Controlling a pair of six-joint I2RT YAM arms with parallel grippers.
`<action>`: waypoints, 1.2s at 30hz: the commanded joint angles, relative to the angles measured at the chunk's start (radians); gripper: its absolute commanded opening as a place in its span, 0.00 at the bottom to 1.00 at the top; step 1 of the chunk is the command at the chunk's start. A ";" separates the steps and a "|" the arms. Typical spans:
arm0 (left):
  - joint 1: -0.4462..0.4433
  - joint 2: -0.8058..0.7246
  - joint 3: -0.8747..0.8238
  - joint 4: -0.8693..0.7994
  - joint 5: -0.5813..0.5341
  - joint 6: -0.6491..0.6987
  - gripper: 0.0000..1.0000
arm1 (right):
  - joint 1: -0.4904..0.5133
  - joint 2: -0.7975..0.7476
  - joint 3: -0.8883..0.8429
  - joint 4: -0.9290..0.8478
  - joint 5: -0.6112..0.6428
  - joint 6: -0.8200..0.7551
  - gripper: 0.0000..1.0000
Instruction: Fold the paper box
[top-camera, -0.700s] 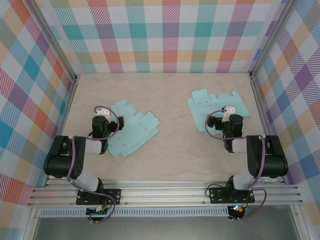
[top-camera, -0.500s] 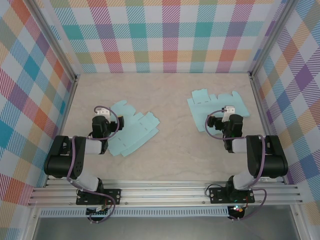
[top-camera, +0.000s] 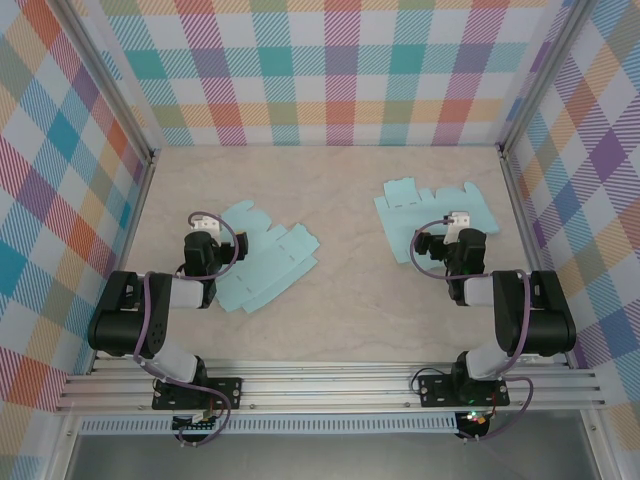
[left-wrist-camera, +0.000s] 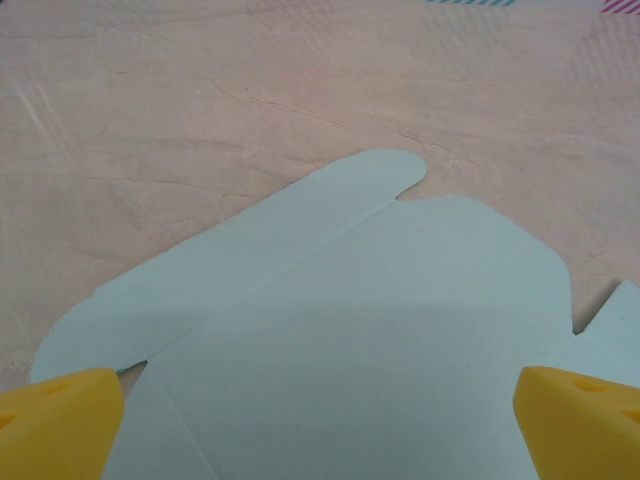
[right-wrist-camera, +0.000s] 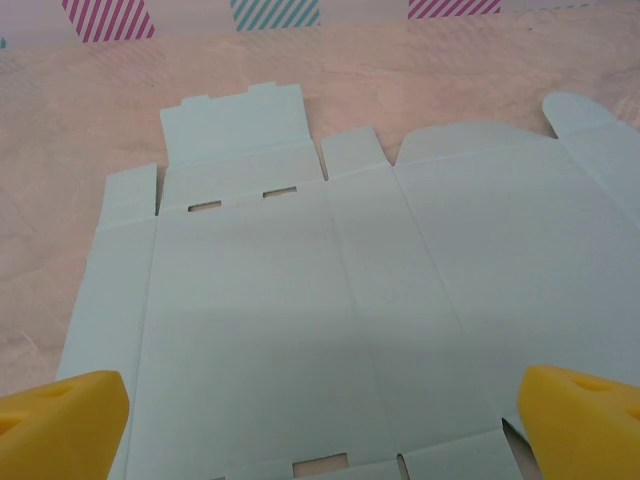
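Two flat, unfolded pale-blue paper box blanks are seen lying on the counter (top-camera: 340, 300), set well apart. The left blank (top-camera: 262, 268) is found just ahead of the left gripper (left-wrist-camera: 320, 430), whose yellow fingertips (left-wrist-camera: 60, 425) are spread wide above the sheet, and nothing is held between them. The right blank (right-wrist-camera: 330, 300), with slotted tabs at its far edge, is spanned in the same way by the right gripper (right-wrist-camera: 320, 425), which is likewise opened wide, and nothing is grasped by it. The paper is touched by neither gripper.
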 joint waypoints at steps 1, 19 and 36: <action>-0.005 0.002 0.007 -0.004 -0.002 -0.002 1.00 | 0.001 -0.005 0.015 0.009 -0.019 -0.001 1.00; -0.028 -0.257 0.059 -0.308 -0.132 -0.068 1.00 | 0.001 -0.242 0.300 -0.838 0.186 0.240 1.00; -0.146 -0.600 0.096 -0.607 -0.030 -0.469 1.00 | -0.005 0.141 0.695 -1.396 0.041 0.435 0.88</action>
